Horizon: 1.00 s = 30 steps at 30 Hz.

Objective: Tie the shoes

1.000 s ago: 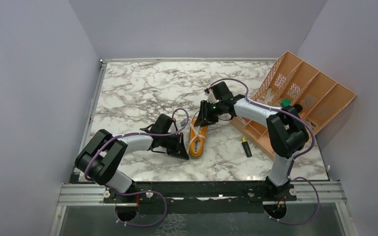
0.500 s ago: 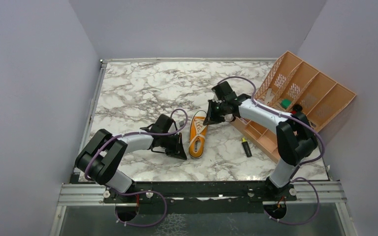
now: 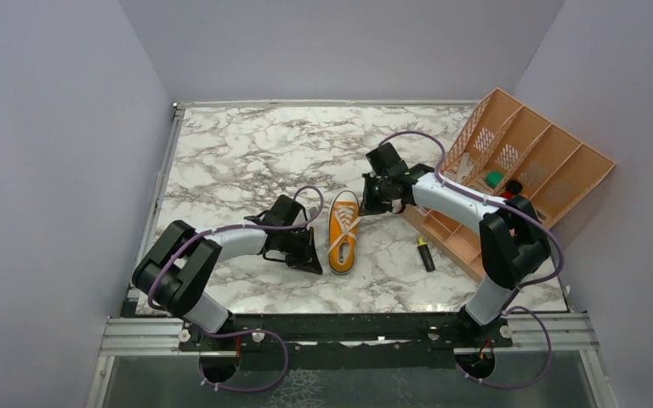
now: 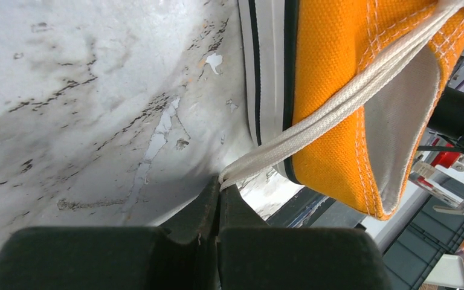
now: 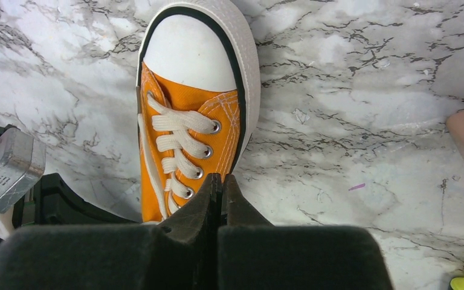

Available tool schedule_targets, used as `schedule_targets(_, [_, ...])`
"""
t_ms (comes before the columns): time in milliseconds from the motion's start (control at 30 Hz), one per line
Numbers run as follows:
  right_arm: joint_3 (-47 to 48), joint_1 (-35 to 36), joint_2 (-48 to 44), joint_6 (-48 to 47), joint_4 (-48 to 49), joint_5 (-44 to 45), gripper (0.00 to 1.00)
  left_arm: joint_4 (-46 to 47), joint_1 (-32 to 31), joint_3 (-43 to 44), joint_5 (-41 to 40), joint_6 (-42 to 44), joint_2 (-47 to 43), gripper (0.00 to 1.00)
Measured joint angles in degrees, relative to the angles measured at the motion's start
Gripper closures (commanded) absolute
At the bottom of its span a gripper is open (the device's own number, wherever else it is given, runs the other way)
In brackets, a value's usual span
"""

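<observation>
Middle of the table (image 3: 221,161): an orange sneaker (image 3: 343,234) stands on its white sole, with its white toe cap (image 5: 187,51) pointing far and its heel near.
Left of the sneaker: the left gripper (image 3: 313,257) lies low on the marble, just beside the heel half of the shoe.
Left fingers: pressed together. In the left wrist view the white lace (image 4: 338,106) runs down from the shoe's orange side and ends right at the closed tips, so it looks pinched there.
Lace: two strands lie side by side, drawn straight across the canvas and over the sole edge.
Right of the toe: the right gripper (image 3: 368,204) sits just beside the far right end of the sneaker.
Right fingers: closed tight, with nothing seen between them. In the right wrist view their tips lie over the shoe's right edge, beside the eyelets.
Near right of the sneaker: a yellow and black highlighter (image 3: 425,254) lies on the marble, apart from the shoe.
Far right: a tilted orange file rack (image 3: 553,161) holds a small green item (image 3: 495,178) in one compartment.
</observation>
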Motion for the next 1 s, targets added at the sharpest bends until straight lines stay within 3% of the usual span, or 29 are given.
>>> schedule_targets(400, [-0.1, -0.2, 0.0, -3.9, 0.9, -0.5, 0.99, -2.8, 0.1, 1.6, -2.0, -0.5, 0.2, 0.98])
schedule_targets(500, [-0.2, -0.8, -0.3, -8.0, 1.9, -4.0, 0.55, -4.8, 0.1, 2.8, -3.3, 0.1, 0.3, 0.68])
schedule_targets(567, [0.9, -1.7, -0.4, -11.9, 1.0, -5.4, 0.40, -9.0, 0.1, 4.9, -4.2, 0.7, 0.5, 0.54])
schedule_targets(633, [2.8, -2.8, -0.5, -15.2, -0.4, -7.3, 0.35, -11.6, 0.1, 6.4, -5.0, 1.0, 0.3, 0.41])
schedule_targets(767, [3.3, -4.2, -2.7, -19.8, -3.2, -12.4, 0.28, -16.8, 0.1, 8.4, -9.3, 2.9, -2.8, 0.26])
schedule_targets(900, [0.2, -4.0, -6.3, -20.5, -4.4, -21.4, 0.13, -20.9, 0.5, 10.1, -13.0, 3.9, -6.4, 0.23])
schedule_targets(1000, [-3.7, -3.8, -6.6, -18.8, -3.1, -26.5, 0.08, -23.2, 0.5, 12.0, -15.5, 4.4, -9.7, 0.22])
